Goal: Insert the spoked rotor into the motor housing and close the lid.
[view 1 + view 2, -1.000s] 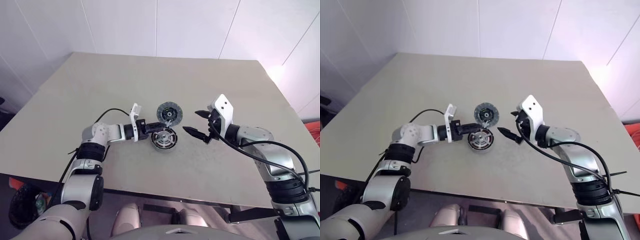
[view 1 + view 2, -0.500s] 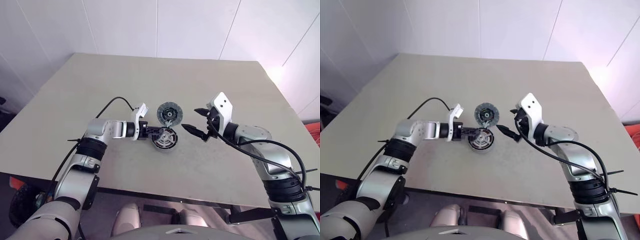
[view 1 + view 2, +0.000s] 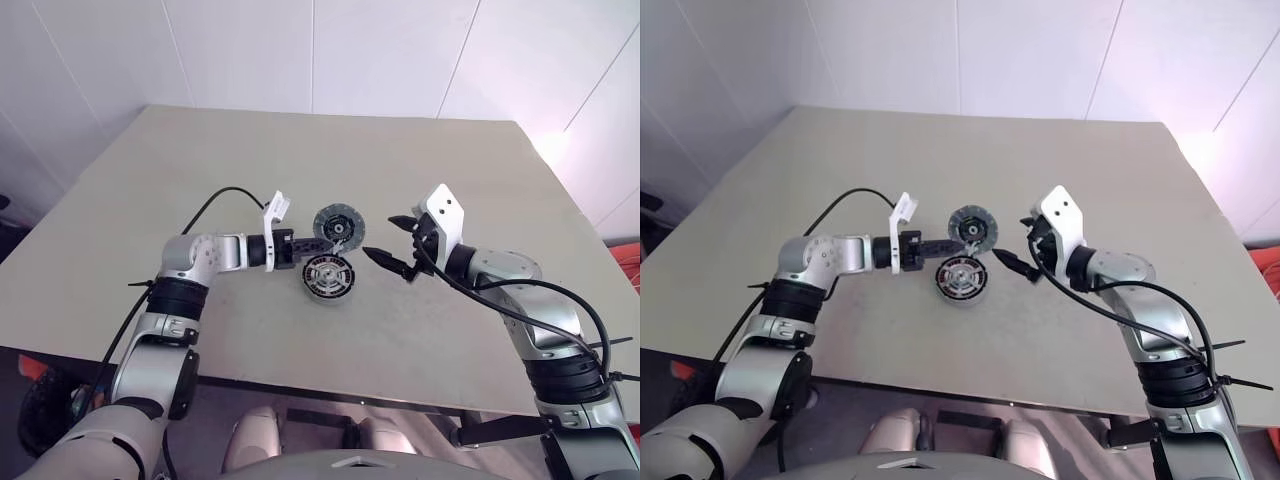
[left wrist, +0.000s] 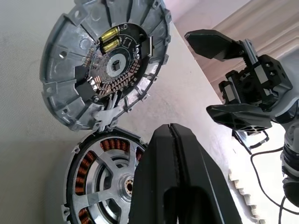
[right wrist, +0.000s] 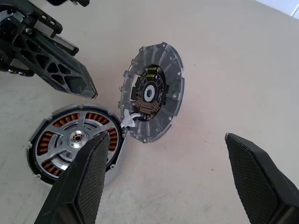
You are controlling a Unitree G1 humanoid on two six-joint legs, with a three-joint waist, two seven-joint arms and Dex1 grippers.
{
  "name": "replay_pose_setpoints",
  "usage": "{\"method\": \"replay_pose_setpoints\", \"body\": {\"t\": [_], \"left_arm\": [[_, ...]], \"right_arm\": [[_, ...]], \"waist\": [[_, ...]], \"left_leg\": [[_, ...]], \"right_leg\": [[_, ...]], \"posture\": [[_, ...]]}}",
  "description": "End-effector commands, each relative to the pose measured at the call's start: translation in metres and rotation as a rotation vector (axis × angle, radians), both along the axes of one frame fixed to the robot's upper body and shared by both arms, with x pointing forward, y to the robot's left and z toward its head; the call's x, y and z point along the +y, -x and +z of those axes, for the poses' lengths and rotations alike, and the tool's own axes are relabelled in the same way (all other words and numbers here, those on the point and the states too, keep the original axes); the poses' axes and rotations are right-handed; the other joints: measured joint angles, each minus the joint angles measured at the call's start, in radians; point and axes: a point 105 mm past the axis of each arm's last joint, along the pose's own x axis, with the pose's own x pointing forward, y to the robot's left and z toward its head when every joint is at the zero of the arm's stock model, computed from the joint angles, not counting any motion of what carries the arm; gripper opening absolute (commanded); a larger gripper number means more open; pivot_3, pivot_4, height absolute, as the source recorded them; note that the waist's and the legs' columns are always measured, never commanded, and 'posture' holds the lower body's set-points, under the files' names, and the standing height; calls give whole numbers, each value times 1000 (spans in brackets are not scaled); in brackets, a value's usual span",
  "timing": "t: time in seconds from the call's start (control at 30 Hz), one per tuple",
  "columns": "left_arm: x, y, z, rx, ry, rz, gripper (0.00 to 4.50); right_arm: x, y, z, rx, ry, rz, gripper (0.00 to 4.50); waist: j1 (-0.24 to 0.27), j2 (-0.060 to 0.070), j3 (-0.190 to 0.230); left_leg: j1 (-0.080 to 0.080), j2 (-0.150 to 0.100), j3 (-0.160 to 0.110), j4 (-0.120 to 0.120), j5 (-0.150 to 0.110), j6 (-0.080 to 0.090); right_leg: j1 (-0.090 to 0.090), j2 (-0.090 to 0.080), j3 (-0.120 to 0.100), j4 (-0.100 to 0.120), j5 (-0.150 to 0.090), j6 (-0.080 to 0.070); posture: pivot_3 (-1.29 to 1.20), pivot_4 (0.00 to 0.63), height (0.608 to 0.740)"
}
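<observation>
The motor housing (image 3: 327, 275) sits on the desk (image 3: 300, 160) with the spoked rotor (image 5: 74, 138) inside, and the lid (image 3: 338, 224) stands open, tipped up behind it. My left end effector (image 3: 318, 245) is squeezed shut and empty above the housing. My right end effector (image 3: 392, 246) is wide open and empty, just beside it. I can read no writing.

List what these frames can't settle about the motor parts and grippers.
- Motor housing: its lower part is cut off by the left wrist view's edge and covered by the shut left gripper.
- Housing near side: hidden behind a finger of the open right gripper in the right wrist view.
- Lid: touching the left gripper or not, too small to tell in the head views.
- Lid's link to the housing: unclear.
</observation>
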Motion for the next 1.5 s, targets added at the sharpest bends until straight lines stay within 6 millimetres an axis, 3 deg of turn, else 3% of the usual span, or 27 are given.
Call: {"method": "replay_pose_setpoints", "body": {"t": [0.03, 0.27, 0.37, 0.47, 0.6, 0.8, 1.07, 1.5], "left_arm": [[-7, 4, 14, -15, 31, -40, 34], [-22, 17, -24, 128, -159, -116, 34], [-20, 16, -50, 154, -302, -102, 34], [-17, 16, -60, 137, -379, -115, 34], [-14, 12, -55, 114, -360, -109, 34], [-3, 1, -23, -21, -234, -69, 34], [32, -12, -6, -356, -360, 10, 34], [27, -11, -2, -399, -359, 13, 34]], "right_arm": [[4, -1, 12, -47, 0, 26, 4500], [6, -2, 14, -55, -5, 28, 4500], [5, -3, 15, -61, -10, 17, 4500], [4, -3, 15, -67, -11, 6, 4500], [3, -4, 16, -72, -15, -4, 4500], [4, -5, 17, -76, -12, 2, 4500], [8, -7, 18, -75, -6, 29, 4500], [11, -10, 19, -82, -8, 40, 4500]], "waist": [[0, 0, 0], [1, 0, 0], [1, 0, 0], [2, 1, 0], [2, 1, -1], [-7, 1, -1], [-7, 2, -1], [-3, 2, -1]], "left_leg": [[0, 0, 0, 0, 0, 0], [1, 0, 0, 0, 0, 0], [1, 0, 0, 0, 0, 0], [3, 0, 0, 0, 0, 0], [7, -1, 0, 0, 0, -1], [6, -1, 0, 0, 1, -2], [2, 0, -1, -1, 1, -1], [-5, -1, -1, -1, 1, -1]], "right_leg": [[0, 0, 0, 0, 0, 0], [1, 0, 0, 0, 0, 0], [1, 0, 0, 0, 0, 0], [3, -1, 0, 0, 0, 0], [7, -1, 0, 0, 0, 0], [5, -1, 0, 0, 0, 0], [1, -1, -1, 1, 0, 0], [-4, -1, -1, 1, 0, 0]], "posture": [[0, 0, 740], [0, 0, 740], [0, 0, 740], [0, 0, 740], [0, 0, 740], [0, 0, 740], [0, 0, 740], [0, 0, 740]]}}
